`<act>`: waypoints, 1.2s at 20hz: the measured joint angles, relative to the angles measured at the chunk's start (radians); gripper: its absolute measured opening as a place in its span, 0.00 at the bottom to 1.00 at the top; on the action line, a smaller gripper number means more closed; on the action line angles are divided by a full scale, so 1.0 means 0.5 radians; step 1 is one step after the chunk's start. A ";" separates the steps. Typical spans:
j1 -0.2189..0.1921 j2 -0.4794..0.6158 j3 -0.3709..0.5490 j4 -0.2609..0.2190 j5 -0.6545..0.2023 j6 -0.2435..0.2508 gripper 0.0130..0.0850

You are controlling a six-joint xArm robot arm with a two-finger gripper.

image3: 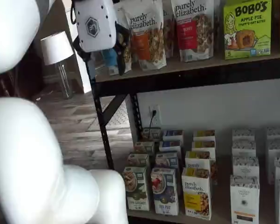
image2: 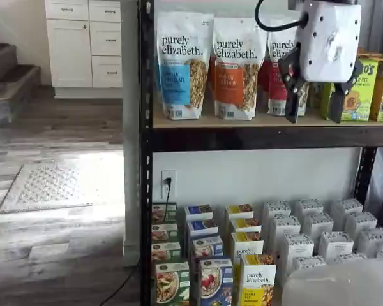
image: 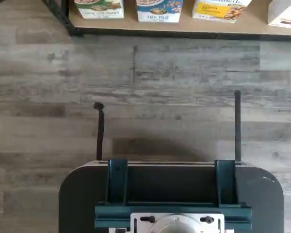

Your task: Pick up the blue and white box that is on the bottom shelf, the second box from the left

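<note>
From the wrist view, the grey wood-plank floor (image: 150, 97) fills most of the sight, and along the far side runs the edge of the bottom shelf (image: 184, 30) with the lower part of the blue and white box (image: 159, 11) showing between a green-and-white box (image: 100, 9) and a yellow-and-white box (image: 218, 10). In a shelf view the gripper (image2: 315, 111) hangs high up in front of the upper board's purely elizabeth granola bags (image2: 233, 67), its two black fingers spread with a plain gap between them and nothing in them. Far below, the blue and white box (image2: 215, 282) stands upright at the front of its row, tall axis vertical, its printed face turned out toward the room. In a shelf view from the other side the gripper (image3: 105, 65) sits well above the same box (image3: 164, 191), which stands straight between its green and yellow neighbours, white cartons (image3: 245, 198) off to one side.
</note>
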 joint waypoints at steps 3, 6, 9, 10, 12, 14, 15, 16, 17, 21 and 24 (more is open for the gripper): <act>0.001 -0.025 0.022 -0.001 -0.043 0.000 1.00; 0.007 -0.033 0.026 -0.003 -0.054 0.005 1.00; 0.028 -0.034 0.029 -0.022 -0.052 0.018 1.00; 0.036 -0.036 0.032 -0.030 -0.056 0.023 1.00; 0.064 -0.046 0.047 -0.057 -0.075 0.040 1.00; 0.081 -0.052 0.063 -0.076 -0.090 0.051 1.00; 0.084 -0.058 0.075 -0.078 -0.104 0.053 1.00; 0.084 -0.062 0.087 -0.078 -0.116 0.054 1.00; 0.087 -0.063 0.103 -0.078 -0.128 0.057 1.00; 0.119 -0.072 0.173 -0.099 -0.200 0.084 1.00; 0.143 -0.074 0.234 -0.108 -0.267 0.106 1.00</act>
